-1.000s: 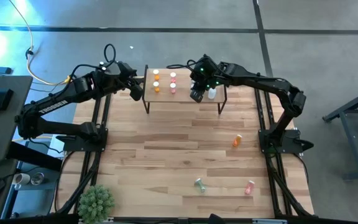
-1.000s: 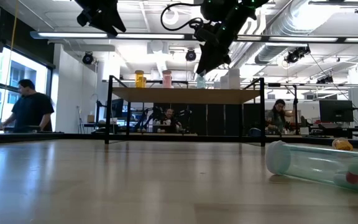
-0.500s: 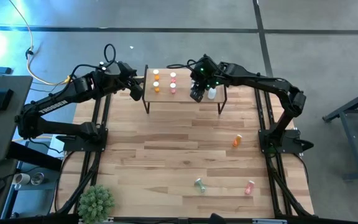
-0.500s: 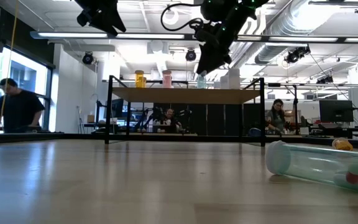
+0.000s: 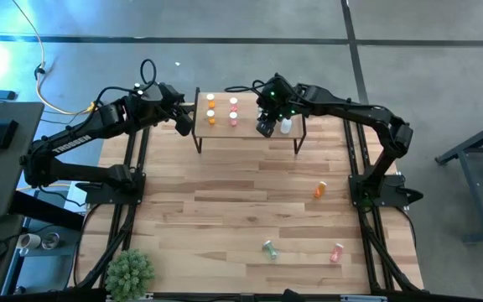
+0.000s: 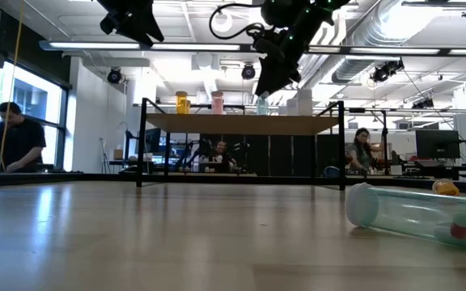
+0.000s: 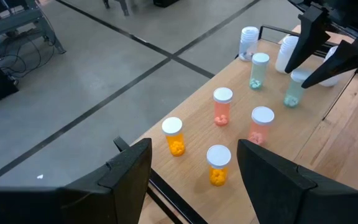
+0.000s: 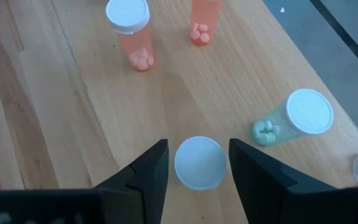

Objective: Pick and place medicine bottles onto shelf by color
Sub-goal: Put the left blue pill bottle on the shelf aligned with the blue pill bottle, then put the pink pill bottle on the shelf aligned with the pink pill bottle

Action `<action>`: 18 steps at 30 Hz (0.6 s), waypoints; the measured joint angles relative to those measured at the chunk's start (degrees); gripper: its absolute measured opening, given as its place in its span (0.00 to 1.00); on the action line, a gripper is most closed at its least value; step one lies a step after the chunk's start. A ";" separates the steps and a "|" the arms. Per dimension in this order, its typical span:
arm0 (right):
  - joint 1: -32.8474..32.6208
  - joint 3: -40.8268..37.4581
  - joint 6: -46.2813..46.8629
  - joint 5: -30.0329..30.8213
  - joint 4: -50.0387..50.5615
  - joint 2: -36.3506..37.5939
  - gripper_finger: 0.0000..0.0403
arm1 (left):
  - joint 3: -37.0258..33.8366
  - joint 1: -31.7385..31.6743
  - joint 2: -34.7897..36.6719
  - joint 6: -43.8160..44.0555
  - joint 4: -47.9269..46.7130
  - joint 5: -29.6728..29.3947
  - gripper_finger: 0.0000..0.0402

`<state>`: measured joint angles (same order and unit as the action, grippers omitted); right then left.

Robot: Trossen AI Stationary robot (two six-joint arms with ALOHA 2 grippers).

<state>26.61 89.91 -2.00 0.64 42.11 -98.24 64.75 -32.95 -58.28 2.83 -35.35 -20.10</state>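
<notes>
Right gripper [image 6: 270,81] hangs just above the shelf [image 6: 241,124]. Upright bottles [image 6: 183,103] stand on it. A clear bottle [image 6: 415,215] lies on the table [image 6: 136,242].

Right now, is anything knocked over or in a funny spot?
Yes. Three medicine bottles lie tipped on their sides on the table, off the shelf: an orange bottle, a green bottle and a pink bottle. The bottles on the shelf all stand upright in tidy color rows. No pills look spilled.
</notes>
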 joint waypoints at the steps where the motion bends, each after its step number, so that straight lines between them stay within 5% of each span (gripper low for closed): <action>1: 0.00 0.00 0.01 -0.07 0.00 0.05 0.40 | 0.00 0.00 0.00 0.01 0.01 0.00 0.57; 18: -0.84 5.08 2.30 -0.06 3.69 0.16 0.40 | 0.00 -0.02 0.00 0.00 0.00 0.00 0.57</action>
<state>25.77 94.99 0.30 0.58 45.80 -98.08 64.75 -32.97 -58.28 2.83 -35.35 -20.10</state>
